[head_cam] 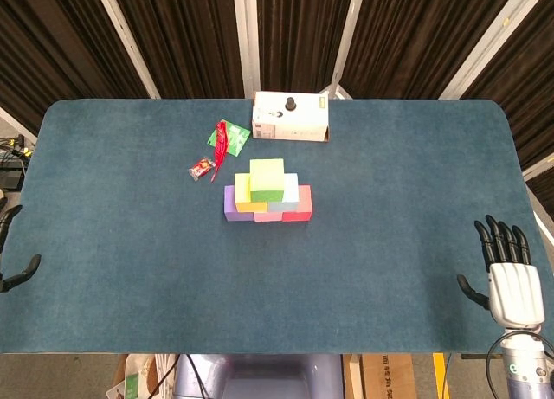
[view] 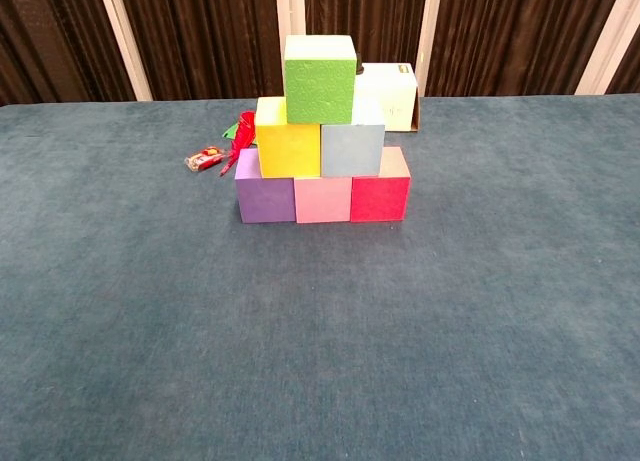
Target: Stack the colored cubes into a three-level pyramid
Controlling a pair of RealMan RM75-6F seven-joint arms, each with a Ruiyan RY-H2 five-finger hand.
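Standing complete near the table's middle: one three-level pyramid of colored cubes. Bottom row, left to right in the chest view: purple cube [view: 265, 199], pink cube [view: 322, 199], red cube [view: 380, 197], touching side by side. Middle row: yellow cube [view: 288, 137] and pale blue cube [view: 352, 149], each bridging a seam below. Top: green cube [view: 320, 78], seated across the yellow and blue pair, upright.

Right hand [head_cam: 511, 273]: at the near right edge of the blue table [head_cam: 389, 183], well apart from the stack, fingers spread, holding nothing. Left hand [head_cam: 10, 265]: only dark fingertips show at the far left edge of the head view; they look apart and empty, though too little is visible to be sure. Neither hand appears in the chest view.

Step in hand, as judged: retreat and finish. Done well, it means keeping both arms wide of the stack and low to the sides, with no sweep across the middle; the green cube sits on a narrow base and a brush would likely topple it.

Containers: one white box [head_cam: 290, 117] behind the pyramid, near the far edge, a small dark object on its upper face; contents not visible. Loose items: a red and green packet [head_cam: 227, 137] and a small red wrapper [head_cam: 202, 168], left of the stack, apart from it.
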